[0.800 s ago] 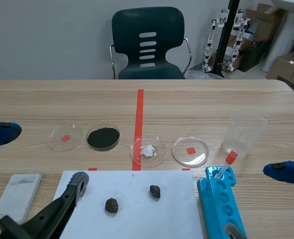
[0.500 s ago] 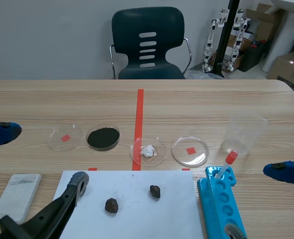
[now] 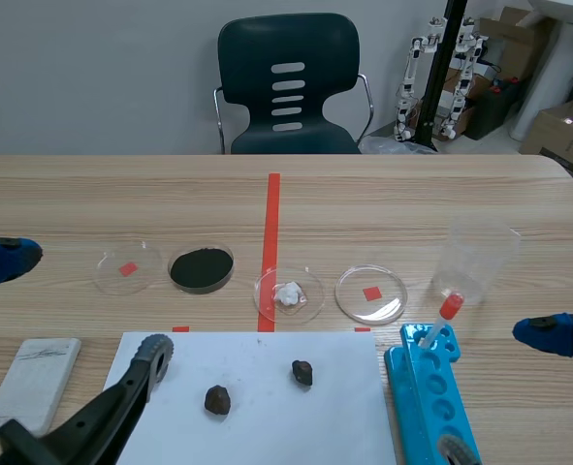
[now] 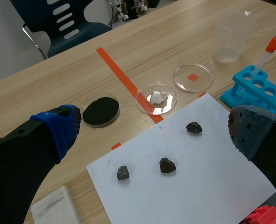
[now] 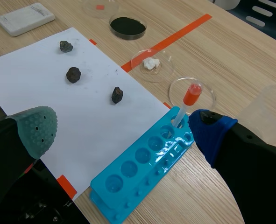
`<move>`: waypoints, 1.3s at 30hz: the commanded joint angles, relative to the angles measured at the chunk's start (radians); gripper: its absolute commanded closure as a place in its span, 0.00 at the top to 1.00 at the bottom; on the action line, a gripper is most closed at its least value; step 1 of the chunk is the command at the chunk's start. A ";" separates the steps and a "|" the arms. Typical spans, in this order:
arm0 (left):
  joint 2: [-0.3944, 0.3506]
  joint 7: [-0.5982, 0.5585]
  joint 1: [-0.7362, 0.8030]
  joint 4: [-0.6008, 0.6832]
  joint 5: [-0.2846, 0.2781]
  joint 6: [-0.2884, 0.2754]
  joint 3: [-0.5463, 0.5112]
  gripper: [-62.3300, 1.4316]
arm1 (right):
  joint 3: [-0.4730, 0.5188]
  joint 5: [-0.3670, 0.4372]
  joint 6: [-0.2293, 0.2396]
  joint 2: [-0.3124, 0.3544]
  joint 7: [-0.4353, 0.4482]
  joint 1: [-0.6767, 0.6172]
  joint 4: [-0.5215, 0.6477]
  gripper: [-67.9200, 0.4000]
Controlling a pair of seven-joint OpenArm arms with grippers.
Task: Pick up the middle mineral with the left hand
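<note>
No change vs. the earlier scene frames: both arms sit where they were and no obj. has moved, so the pick hasn't started. Left gripper (image 4: 152, 125) hangs above the table w/ fingers spread wide, blue pad on one side, grey dotted pad on the other, holding nothing. The middle dark-brown lumpy mineral (image 4: 167, 165) lies untouched on the white paper sheet (image 4: 208, 186), roughly between those fingers but down at table level. It's flanked by a smaller grey-brown mineral (image 4: 123, 172) on one side and a dark angular mineral (image 4: 194, 127) on the other, nearer the blue plastic test-tube rack (image 4: 257, 91). All three are apart from each other. Scene view shows only two stones; the third is prob. hidden behind the left arm's finger. Right gripper (image 5: 123, 128) is likewise spread open and empty, over the rack's end of the sheet, out of the way. Beyond the paper are a round dish of black powder (image 4: 100, 111) and a clear dish w/ a white lump (image 4: 155, 99), neither in the path. Judgement: the whole approach is still to do, i.e. centre over the middle stone, descend, close. The stone is small and irregular, so it could roll or slip from the pads, and the paper may shift if a pad drags on it.
</note>
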 commanded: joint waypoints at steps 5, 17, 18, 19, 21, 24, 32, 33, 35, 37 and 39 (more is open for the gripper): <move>0.005 -0.009 -0.003 0.007 -0.003 -0.054 0.008 1.00 | 0.000 0.007 0.000 0.000 0.011 0.006 0.006 0.86; 0.005 0.433 -0.294 -0.047 -0.237 -0.083 0.129 1.00 | 0.000 0.007 0.000 0.000 0.011 0.006 0.006 0.86; 0.005 0.472 -0.330 -0.058 -0.267 -0.078 0.141 1.00 | 0.000 0.007 0.000 0.000 0.011 0.006 0.006 0.86; 0.005 0.507 -0.365 -0.071 -0.294 -0.078 0.152 1.00 | 0.000 0.007 0.000 0.000 0.011 0.006 0.006 0.86; 0.005 0.577 -0.434 -0.100 -0.349 -0.069 0.176 1.00 | 0.000 0.007 0.000 0.000 0.011 0.006 0.006 0.86; 0.005 0.676 -0.536 -0.152 -0.403 -0.021 0.222 1.00 | 0.000 0.007 0.000 0.000 0.011 0.006 0.006 0.86; 0.009 0.861 -0.758 -0.282 -0.413 0.176 0.371 1.00 | 0.000 0.007 0.000 0.000 0.011 0.006 0.006 0.86; 0.011 0.882 -0.780 -0.293 -0.413 0.200 0.389 1.00 | 0.000 0.007 0.000 0.000 0.011 0.006 0.006 0.86; 0.011 0.925 -0.821 -0.308 -0.413 0.248 0.428 1.00 | 0.000 0.007 0.000 0.000 0.011 0.006 0.006 0.86; 0.011 0.964 -0.855 -0.313 -0.413 0.299 0.467 1.00 | 0.000 0.007 0.000 0.000 0.011 0.006 0.006 0.86; 0.011 0.998 -0.888 -0.313 -0.413 0.346 0.505 1.00 | 0.000 0.007 0.000 0.000 0.011 0.006 0.006 0.86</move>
